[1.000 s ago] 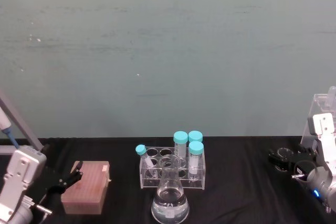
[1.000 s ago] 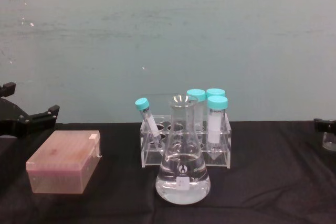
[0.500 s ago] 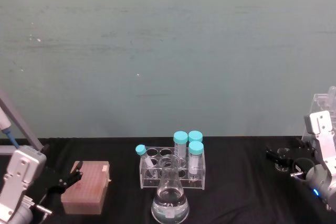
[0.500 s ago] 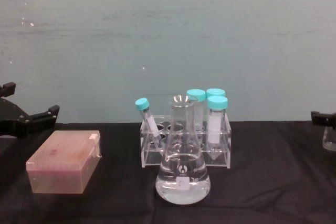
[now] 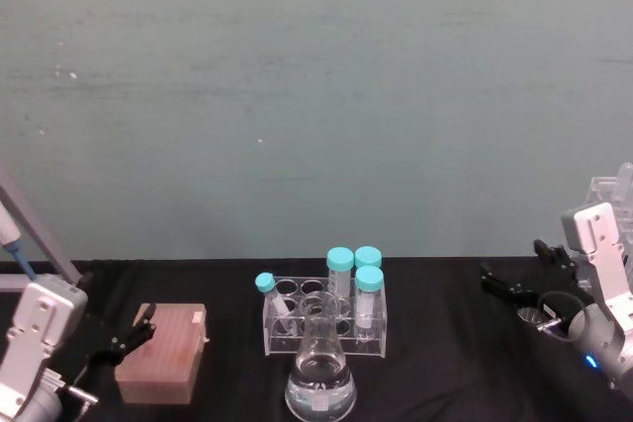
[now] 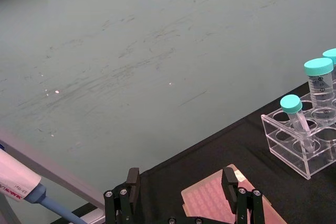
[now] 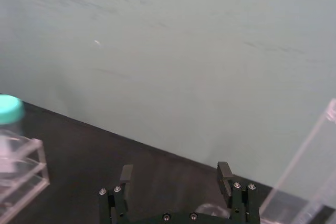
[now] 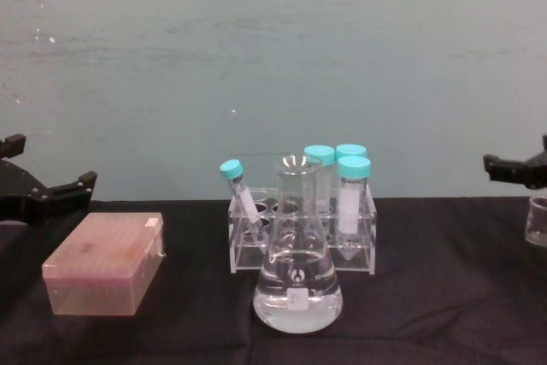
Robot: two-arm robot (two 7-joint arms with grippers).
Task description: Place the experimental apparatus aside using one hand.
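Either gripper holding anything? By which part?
Nothing is held. The right gripper is open above the small beaker; the left gripper is open by the pink box.

This is a laboratory bench setup, plain and staged rather than domestic. A desk [image 5: 445, 363] draped in black cloth stands against a bare, pale green wall [image 5: 316, 96], and everything on it is labware. A conical flask [image 5: 320, 382] holding clear liquid stands near the front edge. Just behind it is a clear acrylic tube rack [image 5: 324, 318] carrying labelled tubes with teal screw caps [image 5: 340, 260]. Off to the left lies a pink pipette-tip box [image 5: 161, 353], and beyond it a pipette [image 6: 21, 182] with a blue collar. At the far right stand a small glass beaker [image 8: 538, 221] and a tall clear acrylic stand [image 5: 608, 195].
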